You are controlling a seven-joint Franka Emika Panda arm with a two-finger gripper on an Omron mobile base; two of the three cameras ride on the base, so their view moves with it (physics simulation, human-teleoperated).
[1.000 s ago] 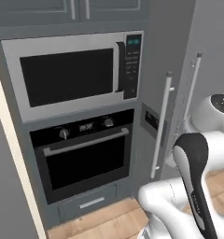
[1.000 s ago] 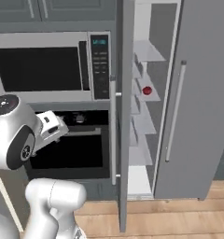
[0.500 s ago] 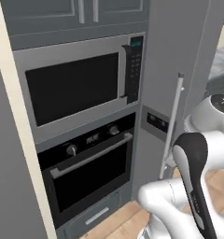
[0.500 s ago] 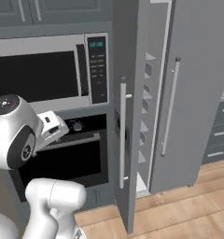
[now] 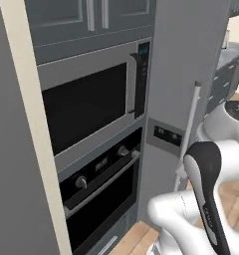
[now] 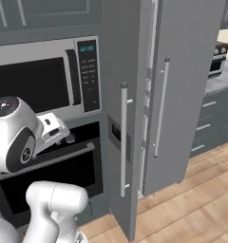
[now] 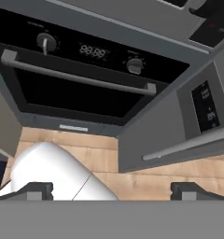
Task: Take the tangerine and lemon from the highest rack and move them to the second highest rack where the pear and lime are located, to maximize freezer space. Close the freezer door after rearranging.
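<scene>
The freezer door [image 6: 117,71] is a tall grey slab with a long silver bar handle [image 6: 124,140] and stands ajar. Between it and the neighbouring grey door, a narrow slit of the freezer [image 6: 147,90] shows pale bins. In the left base view the freezer door [image 5: 183,74] is seen from its outer face, with its handle [image 5: 190,130]. The tangerine, lemon, pear and lime are hidden behind the door. My gripper [image 7: 112,189] is open with nothing between its fingers. It points down at the oven front, left of the freezer door [image 7: 156,133]. The hand [image 6: 55,132] is held close to the arm.
A microwave [image 5: 91,99] sits above a black-glass oven [image 5: 101,189] left of the freezer. The second tall grey door [image 6: 182,71] with its own handle stands to the right. Beyond it are grey drawers [image 6: 211,123], and the floor [image 6: 192,204] is wood.
Both base views have shifted, so the cameras moved with the base. The freezer's shelves and the red fruit seen a second ago are now behind the door, leaving a thin slit.
</scene>
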